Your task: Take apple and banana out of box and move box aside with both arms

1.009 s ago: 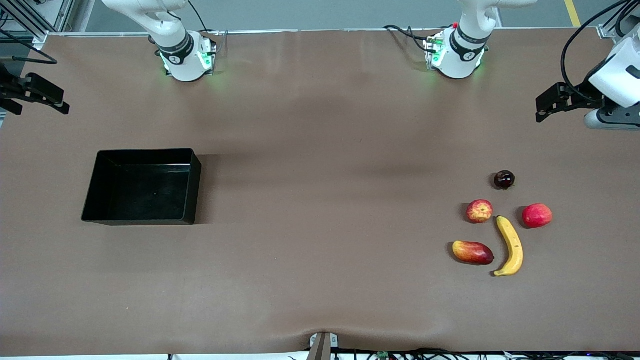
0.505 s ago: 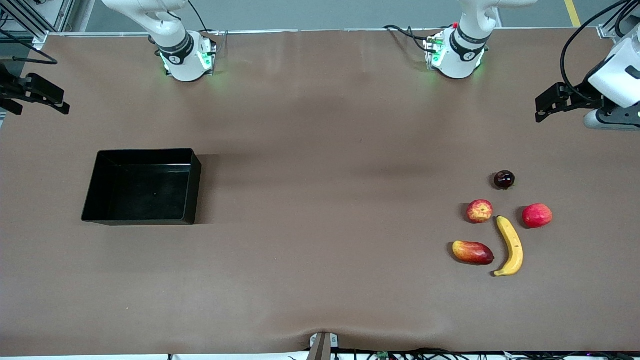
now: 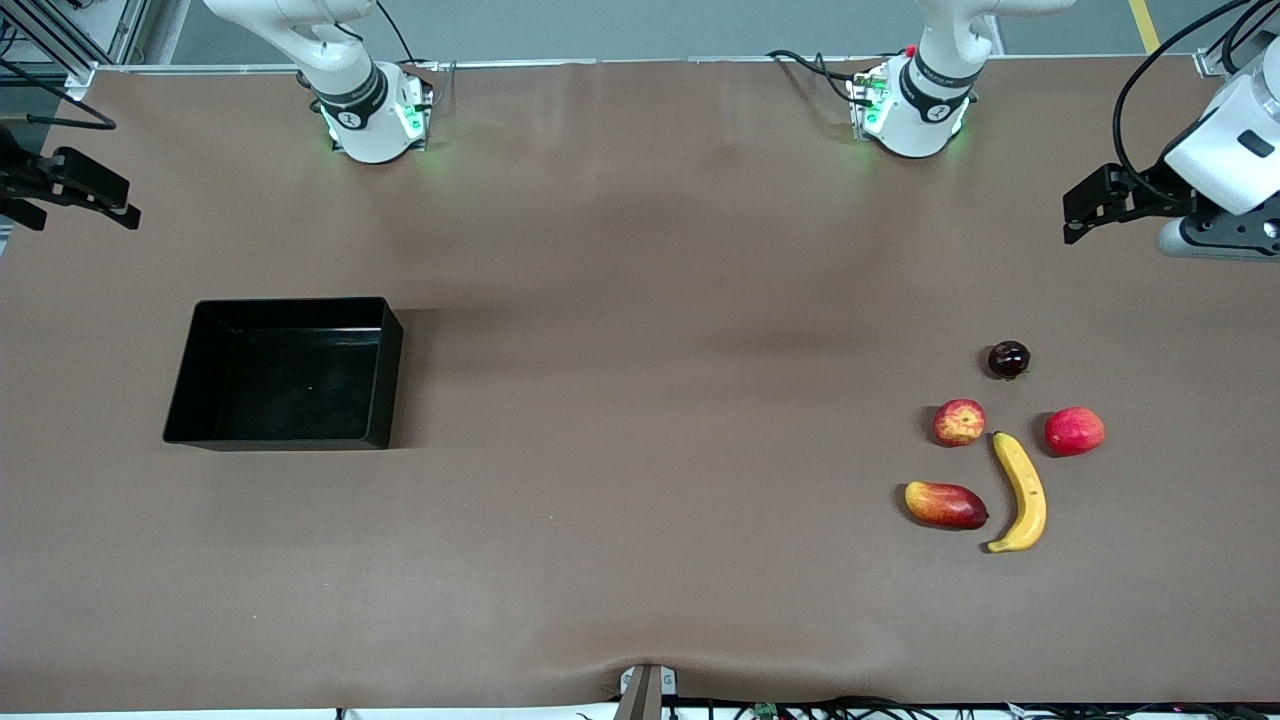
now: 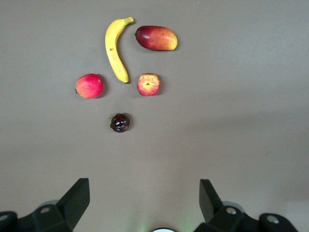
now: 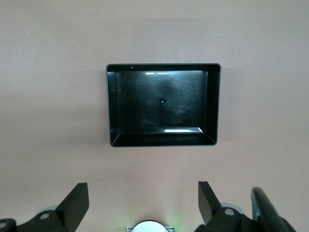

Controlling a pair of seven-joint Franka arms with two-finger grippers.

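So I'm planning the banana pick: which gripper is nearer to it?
Left. The left gripper hangs over the table's edge at the banana's end; the right gripper is at the other end, past the black tray.

1. The table [image 3: 640,250] is covered by a brown mat with faint creases.
2. A grey floor [image 3: 650,28] with a yellow line [image 3: 1145,25] is seen past the table's edge.

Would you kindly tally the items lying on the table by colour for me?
Yellow: 1, the banana.
Red or red-and-yellow: 3, the streaked apple, the plain red fruit, the oblong mango-like fruit.
Dark maroon: 1, the small round fruit.
Black: 1, the tray.
Total: 6.
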